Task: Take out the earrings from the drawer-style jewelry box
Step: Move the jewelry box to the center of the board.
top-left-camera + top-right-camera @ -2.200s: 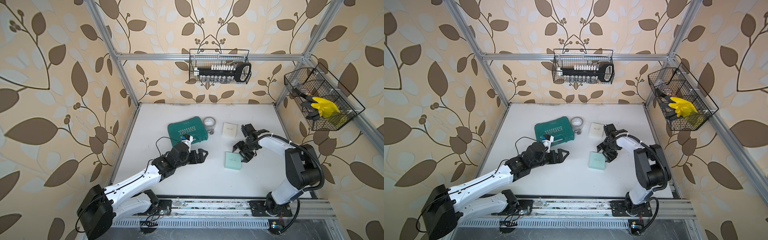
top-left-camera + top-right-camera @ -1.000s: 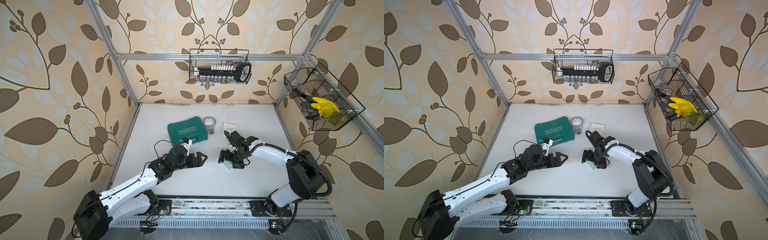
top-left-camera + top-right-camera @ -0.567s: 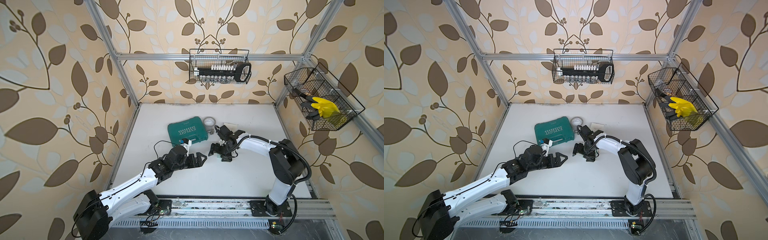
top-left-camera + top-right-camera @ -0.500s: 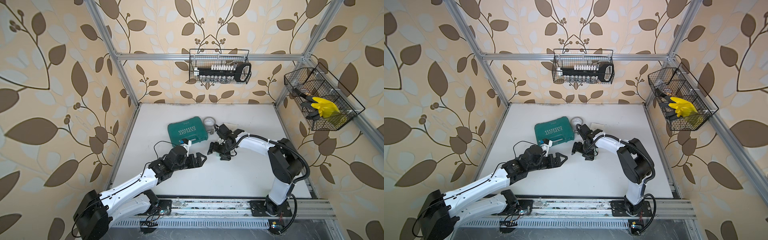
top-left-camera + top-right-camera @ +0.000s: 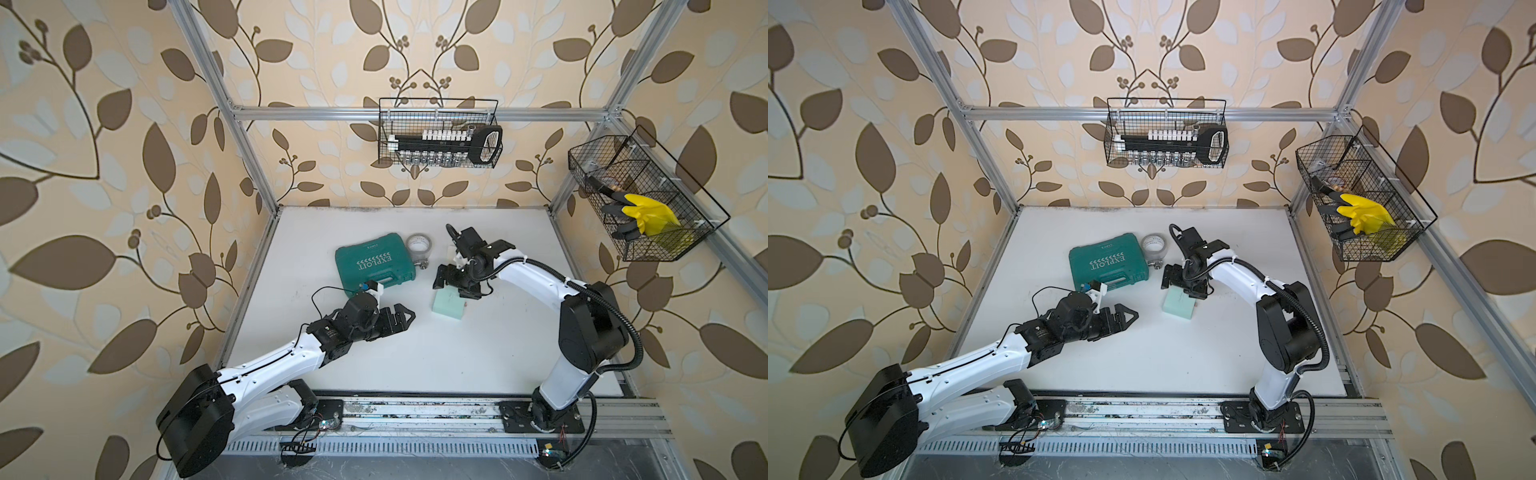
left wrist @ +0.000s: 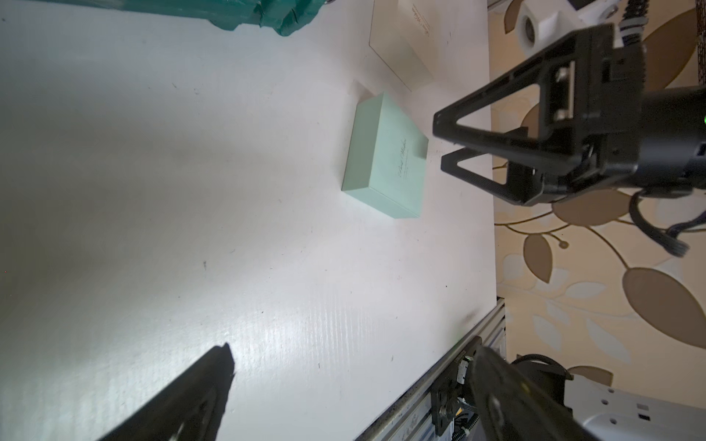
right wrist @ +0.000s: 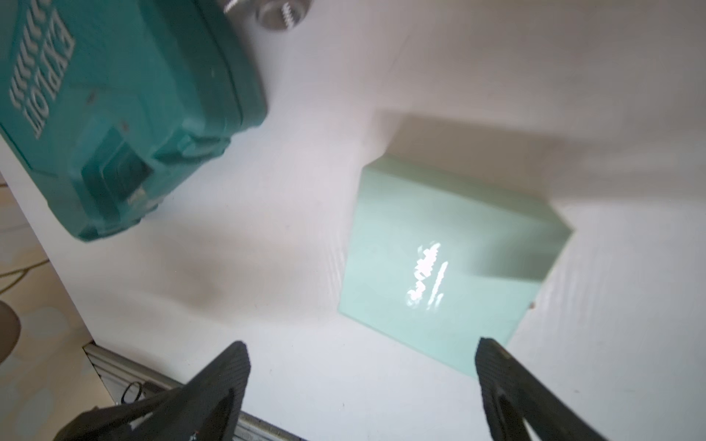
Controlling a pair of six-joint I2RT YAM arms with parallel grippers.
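The right wrist view is smeared: the teal case point(image 7: 114, 114) and the metal fitting point(image 7: 280, 15) run off its edge, glare blots the script on the closed mint box point(image 7: 450, 263), whose inside is hidden, and the right claw point(image 7: 361, 349) shows only its finger ends. The left wrist view cuts off the cream box point(image 6: 401, 49) and the fingers of the left claw point(image 6: 351, 347). In both top views the right arm point(image 5: 536, 278) covers most of that cream box.

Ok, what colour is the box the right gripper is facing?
Pale mint green, with fine script on the lid; the box shows best in the left wrist view.
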